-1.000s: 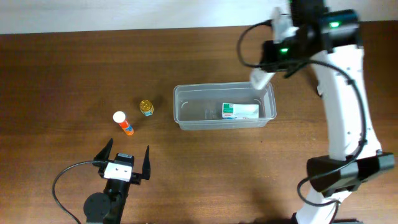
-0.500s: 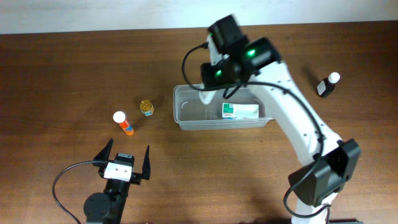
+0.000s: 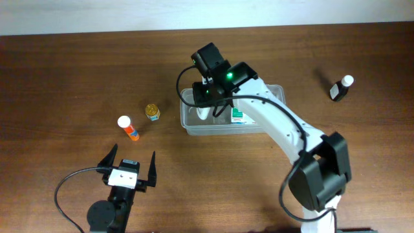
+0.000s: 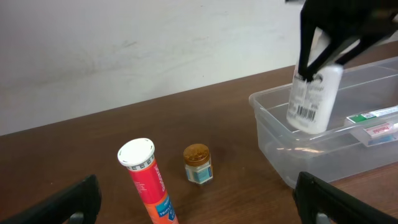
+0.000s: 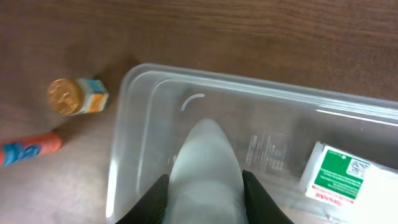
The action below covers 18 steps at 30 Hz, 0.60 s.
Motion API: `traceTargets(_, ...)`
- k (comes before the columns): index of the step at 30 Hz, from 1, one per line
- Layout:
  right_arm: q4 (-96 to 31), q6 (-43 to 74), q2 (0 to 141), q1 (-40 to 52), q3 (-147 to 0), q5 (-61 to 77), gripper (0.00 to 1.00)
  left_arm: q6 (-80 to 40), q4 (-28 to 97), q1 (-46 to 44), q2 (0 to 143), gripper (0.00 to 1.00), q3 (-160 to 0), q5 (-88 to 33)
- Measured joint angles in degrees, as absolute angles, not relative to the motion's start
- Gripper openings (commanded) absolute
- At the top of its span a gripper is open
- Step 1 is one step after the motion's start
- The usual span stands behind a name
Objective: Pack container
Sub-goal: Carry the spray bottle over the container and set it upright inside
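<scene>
The container (image 3: pixel 226 128) is a clear tub at the table's middle; it also shows in the left wrist view (image 4: pixel 273 146) and the right wrist view (image 5: pixel 140 81). A green and white box (image 3: pixel 238 116) lies in its right part. My right gripper (image 3: pixel 208 98) is shut on a white bottle (image 3: pixel 204 112) and holds it upright in the tub's left end (image 4: pixel 314 99). In the right wrist view the black fingers (image 5: pixel 205 186) flank the bottle (image 5: pixel 205 155). My left gripper (image 3: pixel 129 165) is open and empty near the front edge.
An orange tube with a white cap (image 3: pixel 128 128) and a small gold-lidded jar (image 3: pixel 152 112) stand left of the tub. A black bottle with a white cap (image 3: pixel 339 87) stands at the far right. The left arm's cable (image 3: pixel 65 188) loops at the front left.
My right arm has swung left from the tub's right end to its left end, carrying the white bottle down into the tub. The left arm has not moved.
</scene>
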<state>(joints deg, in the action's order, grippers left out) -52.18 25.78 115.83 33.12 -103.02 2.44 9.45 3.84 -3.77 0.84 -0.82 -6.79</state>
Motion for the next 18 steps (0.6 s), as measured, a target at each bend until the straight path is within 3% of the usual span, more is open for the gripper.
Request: traceTargets(18,-48.9,28.8,119.9,33.7,-102.9,1.9,0.28,9.5,3.9,-3.8,0.9,0.99,-0.8,-6.8)
